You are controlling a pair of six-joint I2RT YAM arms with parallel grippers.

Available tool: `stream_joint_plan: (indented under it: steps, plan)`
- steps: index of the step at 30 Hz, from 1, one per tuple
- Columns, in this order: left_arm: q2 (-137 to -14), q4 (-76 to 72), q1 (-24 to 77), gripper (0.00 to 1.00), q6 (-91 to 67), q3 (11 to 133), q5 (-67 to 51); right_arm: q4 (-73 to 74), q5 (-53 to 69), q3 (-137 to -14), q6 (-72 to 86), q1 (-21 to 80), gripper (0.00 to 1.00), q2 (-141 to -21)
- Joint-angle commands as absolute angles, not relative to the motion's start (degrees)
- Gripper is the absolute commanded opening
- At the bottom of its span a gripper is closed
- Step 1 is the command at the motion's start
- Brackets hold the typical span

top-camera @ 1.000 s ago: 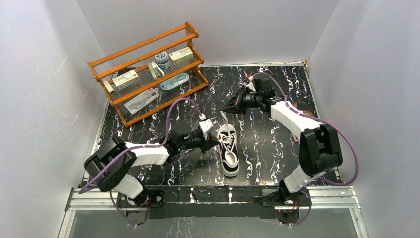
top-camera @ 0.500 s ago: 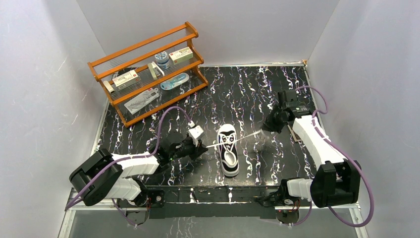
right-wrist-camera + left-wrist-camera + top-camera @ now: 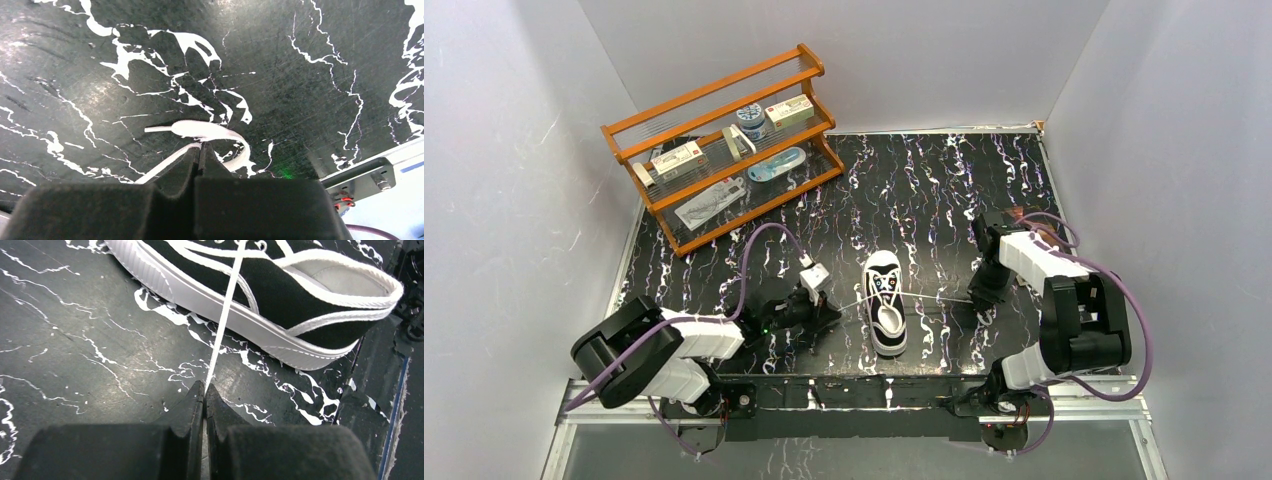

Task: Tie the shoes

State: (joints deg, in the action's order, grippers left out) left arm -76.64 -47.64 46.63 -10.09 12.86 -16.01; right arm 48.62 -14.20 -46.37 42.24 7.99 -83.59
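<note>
A small black canvas sneaker with a white toe cap stands on its sole at the lower centre of the overhead view, toe toward the top of the frame and heel toward the bottom edge. Its two white laces are drawn out to either side.

The left lace runs straight and taut from the eyelets, across the white sole, down to the left gripper. That gripper's fingers are clenched on the lace just above the table in the lower middle of the left wrist view.

The right lace reaches the right gripper, which is likewise pinched tight on it. The free end curls in a loose loop on the surface just beyond the fingertips.

From above, both arms sit low, one on each side of the shoe and near it. Whether the laces are crossed at the tongue is hard to make out at this distance.

The black table, veined with white, fills the middle of the frame. A wooden rack holding small boxes and packets stands at the upper left, well apart from the shoe. Purple cables arch over the arms.
</note>
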Motion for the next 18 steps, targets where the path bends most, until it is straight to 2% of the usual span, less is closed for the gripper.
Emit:
stream_joint_plan:
  steps: [1,4,9,14,18]
  plan:
    - [-77.2,-47.0,46.5,0.00,-7.9,14.9,-20.8,49.8,-18.6,-52.4,36.5,7.7,0.00,-82.2]
    - [-74.6,-45.4,46.6,0.00,-6.8,18.8,-23.7,47.1,-9.2,-58.6,28.7,9.3,0.00,-78.6]
    - [-76.1,-46.5,46.5,0.00,-1.6,26.6,-28.8,34.4,25.5,-64.9,22.4,12.2,0.00,-76.4]
    - [-84.0,-48.0,46.6,0.00,3.5,33.3,-34.1,27.3,37.4,-70.7,26.3,16.4,0.00,-80.9]
    - [-86.8,-51.7,46.6,0.00,7.6,33.0,-33.9,18.1,45.1,-72.2,34.9,19.2,0.00,-87.4]
